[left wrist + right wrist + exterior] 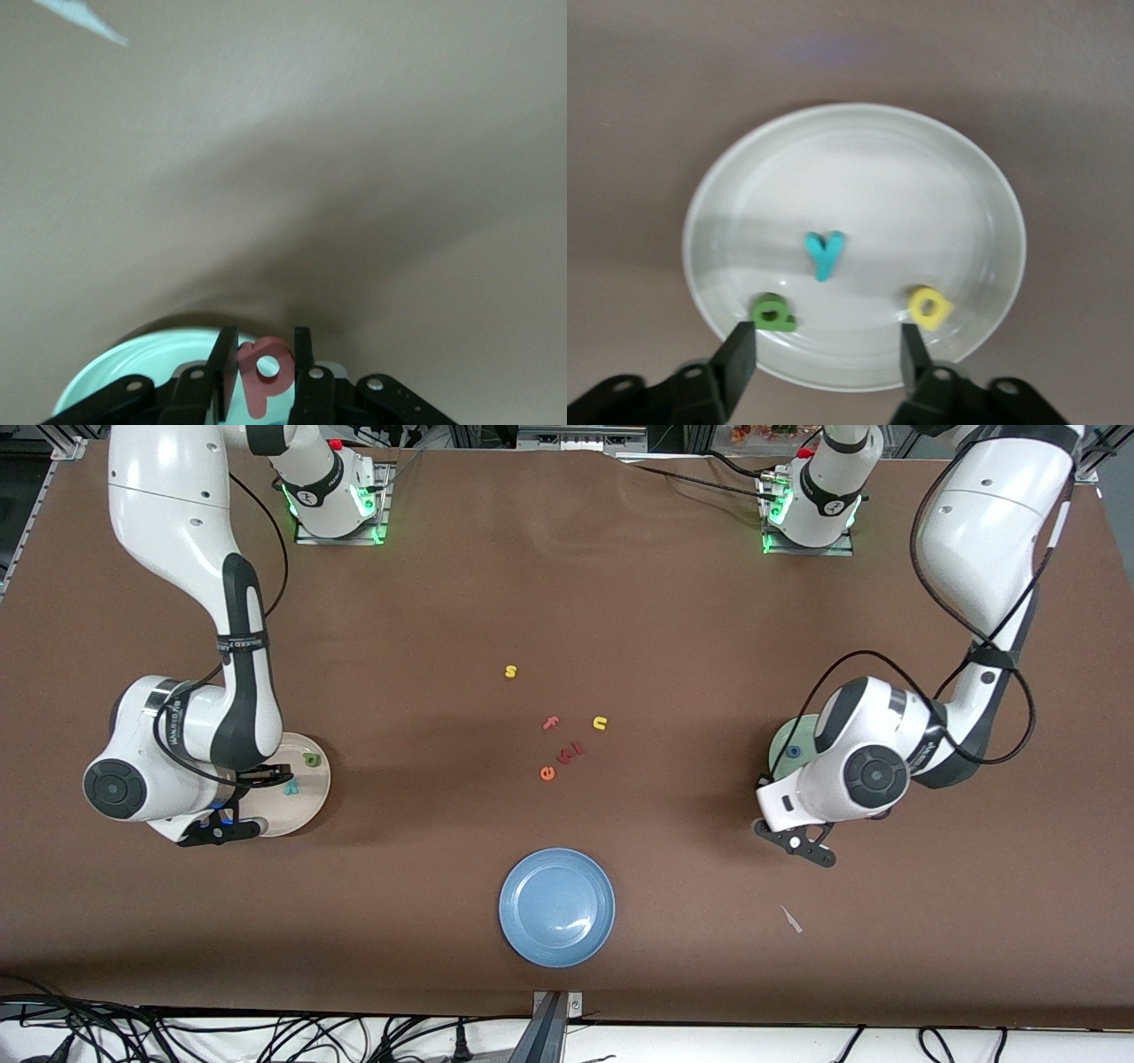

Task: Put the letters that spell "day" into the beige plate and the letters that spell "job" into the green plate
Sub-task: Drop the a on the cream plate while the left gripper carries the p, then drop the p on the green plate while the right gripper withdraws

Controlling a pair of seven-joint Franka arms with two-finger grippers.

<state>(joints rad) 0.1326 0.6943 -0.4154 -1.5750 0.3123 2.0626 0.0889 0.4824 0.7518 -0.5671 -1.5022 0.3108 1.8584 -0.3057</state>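
The red-pink foam stem-and-bowl letter (pixel 263 372) is clamped in the left gripper (pixel 263 370) over the pale mint-green plate (pixel 142 354); it should be lowered before release. The right gripper (pixel 826 347) is spread over the cream-beige plate (pixel 859 142), where the green letter (pixel 773 312), teal "y" (pixel 824 253) and yellow "a" (pixel 929 305) lie.

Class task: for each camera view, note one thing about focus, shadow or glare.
Front view: sharp, with a pale sheen on the blue plate. Left wrist view: soft focus, a broad shadow on the table, red letter near the lens. Right wrist view: beige plate slightly blurred.
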